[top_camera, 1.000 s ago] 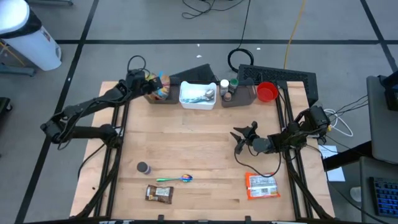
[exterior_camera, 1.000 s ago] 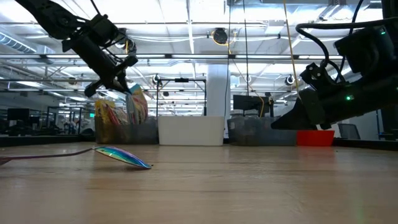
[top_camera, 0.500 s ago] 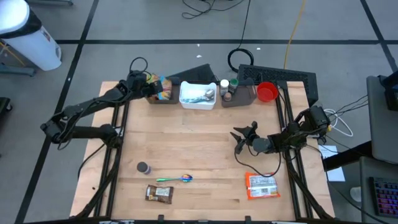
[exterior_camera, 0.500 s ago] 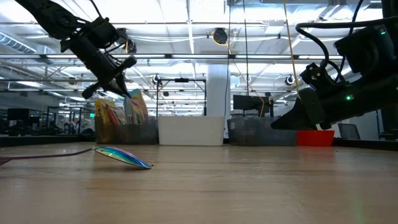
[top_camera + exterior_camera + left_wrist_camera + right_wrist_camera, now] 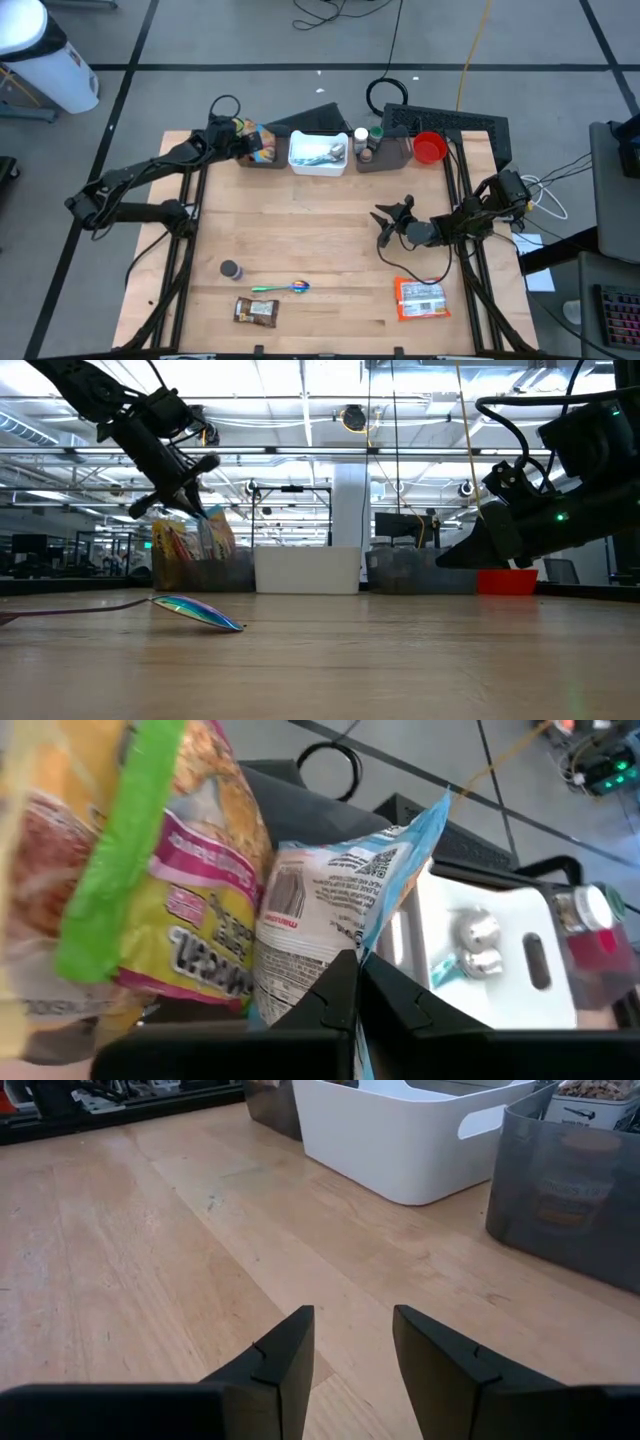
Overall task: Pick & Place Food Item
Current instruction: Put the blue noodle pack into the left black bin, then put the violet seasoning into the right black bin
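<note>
Left wrist view: left gripper (image 5: 352,982) jaws pinch blue bag (image 5: 330,900) top edge (light, crinkly, slippery; seam holds best). Right gripper (image 5: 345,1342) jaws half-open, empty.

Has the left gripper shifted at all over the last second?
Yes, slightly. The left gripper, shut on the blue snack bag, dipped a little.

I'm working in a big industrial lab: exposed ceiling trusses (image 5: 300,455), strip lights, taped grey floor (image 5: 250,40).

Overhead, table-level and two wrist views, white bin (image 5: 318,153) shared.
</note>
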